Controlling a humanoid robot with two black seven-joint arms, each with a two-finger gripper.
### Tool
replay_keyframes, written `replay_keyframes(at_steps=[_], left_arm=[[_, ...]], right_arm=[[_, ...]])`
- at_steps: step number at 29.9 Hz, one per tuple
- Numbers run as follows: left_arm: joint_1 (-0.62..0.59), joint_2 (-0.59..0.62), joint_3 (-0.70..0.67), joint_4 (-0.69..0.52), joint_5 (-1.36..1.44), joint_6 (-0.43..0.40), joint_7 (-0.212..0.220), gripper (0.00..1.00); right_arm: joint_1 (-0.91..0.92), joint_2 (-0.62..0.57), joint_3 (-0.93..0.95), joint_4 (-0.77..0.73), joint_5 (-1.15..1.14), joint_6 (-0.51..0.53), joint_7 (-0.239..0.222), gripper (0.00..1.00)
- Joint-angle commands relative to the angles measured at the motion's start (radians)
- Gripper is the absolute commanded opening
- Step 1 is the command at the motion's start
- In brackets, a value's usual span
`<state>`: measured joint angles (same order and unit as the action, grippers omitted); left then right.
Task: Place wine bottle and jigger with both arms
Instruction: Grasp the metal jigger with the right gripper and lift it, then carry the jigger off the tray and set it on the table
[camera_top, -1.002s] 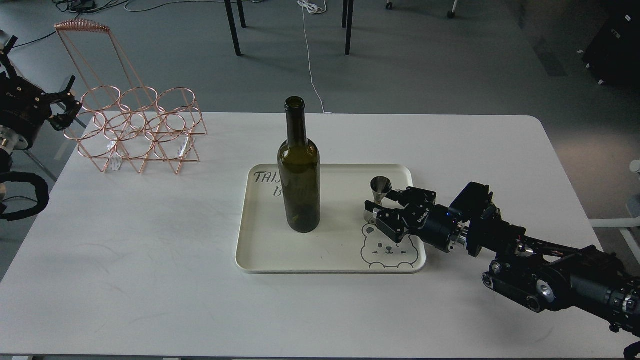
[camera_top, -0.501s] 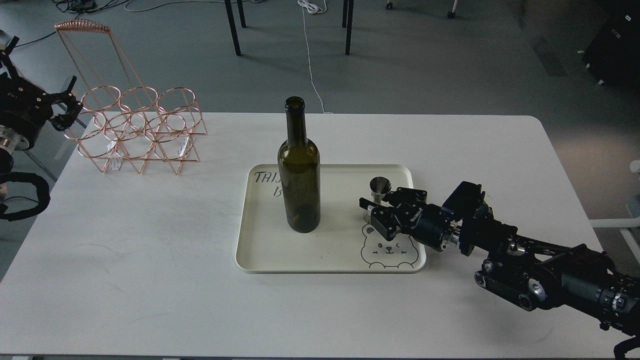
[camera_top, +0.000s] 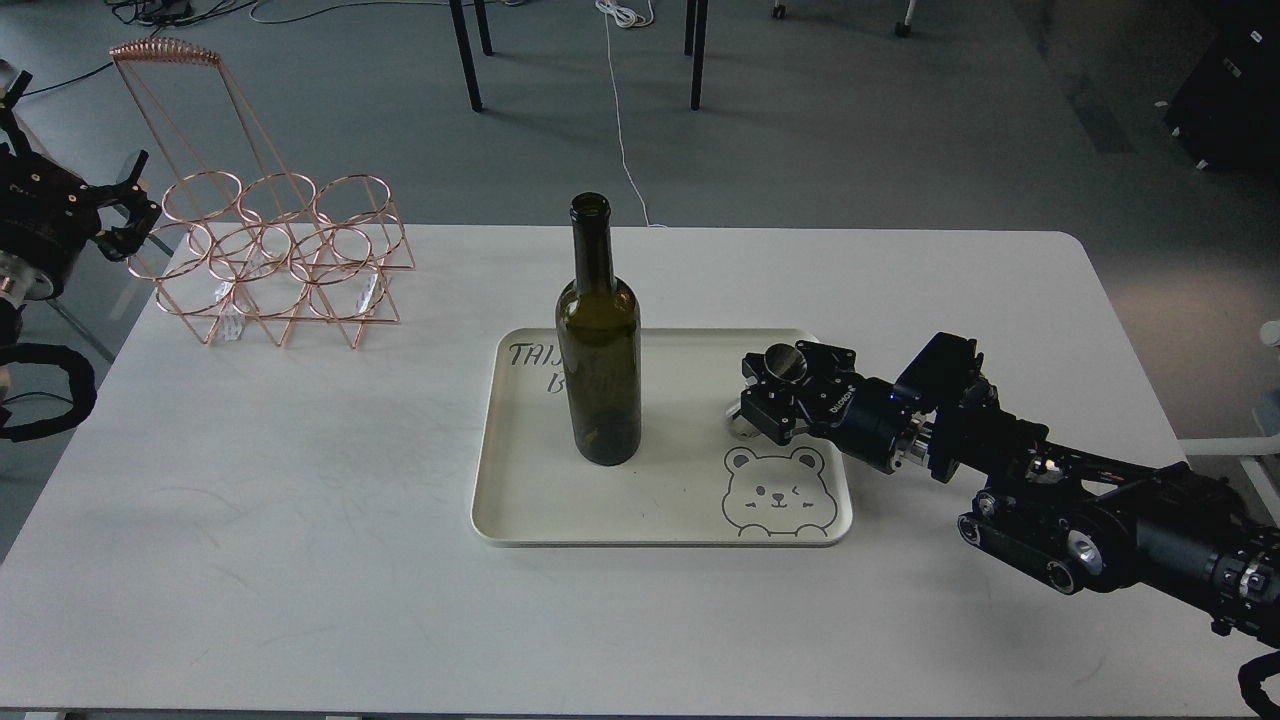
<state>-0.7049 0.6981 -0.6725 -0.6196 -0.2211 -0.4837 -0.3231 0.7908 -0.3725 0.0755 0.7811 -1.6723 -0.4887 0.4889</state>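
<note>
Shifting up and toward the frame's centre since the earlier frames: right arm (camera_top: 1050, 480), entering from the lower right and now reaching over the tray's right side. Carrying the right gripper (camera_top: 775, 395) onto the jigger (camera_top: 785, 364), fingers now closing around it, cup rim showing round and silvery between the black fingers, apparently tipped toward the camera rather than standing as before. Judging this a grasp being taken or just made; cannot tell whether the jigger's foot is lifting off the tray, since a pale patch below the gripper could be base or reflection.

Staying put in the middle of the frame: cream tray (camera_top: 520, 520) with the bear drawing at its lower right corner, resting on the white table (camera_top: 300, 560). Standing upright on the tray's left half, unmoved and untouched: wine bottle (camera_top: 598, 350), well apart from both grippers.

Sitting at upper left on the table: copper wire rack (camera_top: 270, 260), unchanged.

Holding still near the far left edge: left gripper (camera_top: 125, 215), small and dark beside the rack, fingers looking spread but cannot tell with any certainty.

Meaning for the task: jigger pickup looking under way on the right, bottle still waiting for the left arm.
</note>
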Motion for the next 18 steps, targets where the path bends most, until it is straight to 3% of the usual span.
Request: replay_keyframes(at_steps=[1,9,18], left_arm=[[-0.005,-0.002,0.001,0.0,0.0,0.001,0.001,0.98],[-0.005,-0.002,0.001,0.0,0.0,0.001,0.001,0.98],[-0.007,-0.002,0.001,-0.002,0.0,0.001,0.001,0.98]], right_arm=[[-0.008,-0.083,0.035,0.024,0.006,0.0,0.0,0.07],[-0.062,-0.219,0.067,0.101,0.032,0.0,0.0,0.07],[-0.133,-0.292,0.076,0.084,0.155,0.0,0.0,0.08]])
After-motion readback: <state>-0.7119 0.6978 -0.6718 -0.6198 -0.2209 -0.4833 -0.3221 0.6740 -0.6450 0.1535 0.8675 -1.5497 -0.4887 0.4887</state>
